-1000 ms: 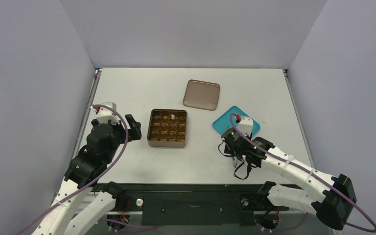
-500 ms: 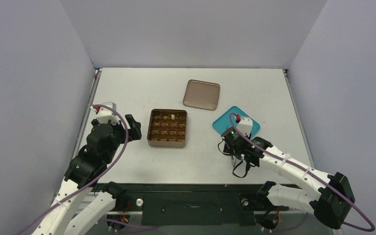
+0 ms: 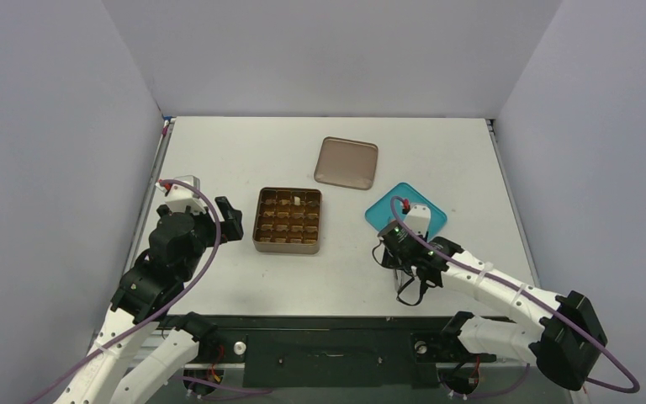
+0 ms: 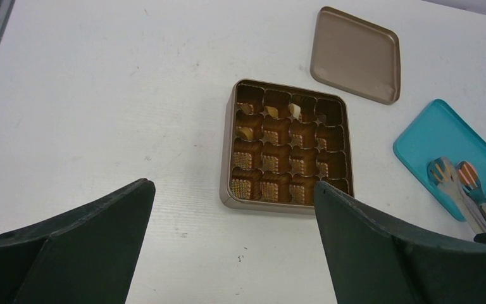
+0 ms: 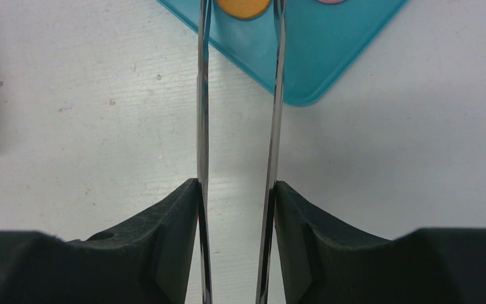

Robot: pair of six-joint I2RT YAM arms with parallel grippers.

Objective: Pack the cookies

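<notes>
An orange cookie (image 5: 243, 6) lies on the teal plate (image 5: 329, 50), between the tips of metal tongs (image 5: 200, 95). A pink cookie (image 5: 332, 2) shows at the top edge beside it. My right gripper (image 5: 237, 183) is shut on the tongs, one finger pressing each blade, and it hangs at the plate's near corner (image 3: 404, 252). The gridded tin (image 3: 288, 249) stands open at mid-table with a cream-white piece (image 4: 295, 113) in a back-row cell. My left gripper (image 4: 231, 183) is open and empty, left of the tin (image 4: 228, 164) and apart from it.
The tin's brown lid (image 3: 346, 163) lies flat behind the tin, left of the teal plate (image 3: 380, 210). Grey walls close in the table on three sides. The arm bases and a black bar run along the near edge.
My right arm has dipped a little, still holding the tongs at the plate. The left arm has not moved.
</notes>
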